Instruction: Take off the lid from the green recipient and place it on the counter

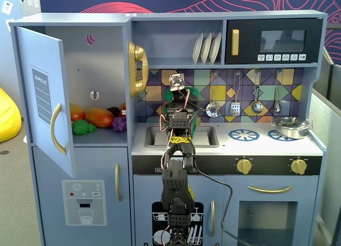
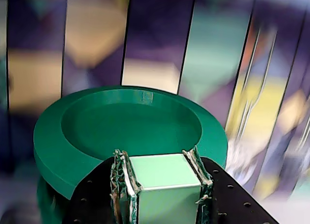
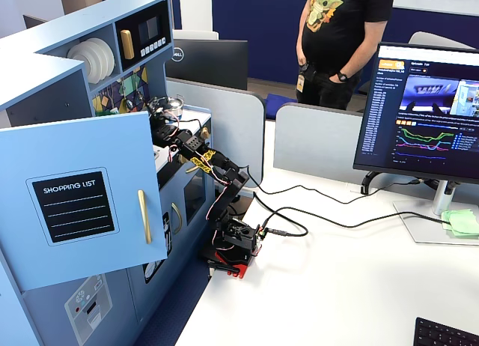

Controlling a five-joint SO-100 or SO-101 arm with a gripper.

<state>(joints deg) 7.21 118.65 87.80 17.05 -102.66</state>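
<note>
In the wrist view my gripper point(image 2: 158, 158) is shut on the pale green square knob point(image 2: 160, 173) of the lid point(image 2: 53, 136), a dark green round disc with a sunken middle. A dark green shape point(image 2: 44, 202) shows under the lid's left edge; I cannot tell whether lid and pot touch. The background is blurred. In a fixed view my gripper point(image 1: 178, 99) is above the sink, in front of the tiled wall. The green recipient point(image 1: 192, 130) shows only as a sliver behind the arm. The counter point(image 1: 266, 146) is pale grey with blue burner rings.
A silver pan point(image 1: 291, 126) stands on the right burner. The sink point(image 1: 153, 137) lies behind the arm. Utensils point(image 1: 234, 105) hang on the wall behind. The cupboard door point(image 1: 45, 102) stands open at the left. A person point(image 3: 340, 39) stands behind the desk.
</note>
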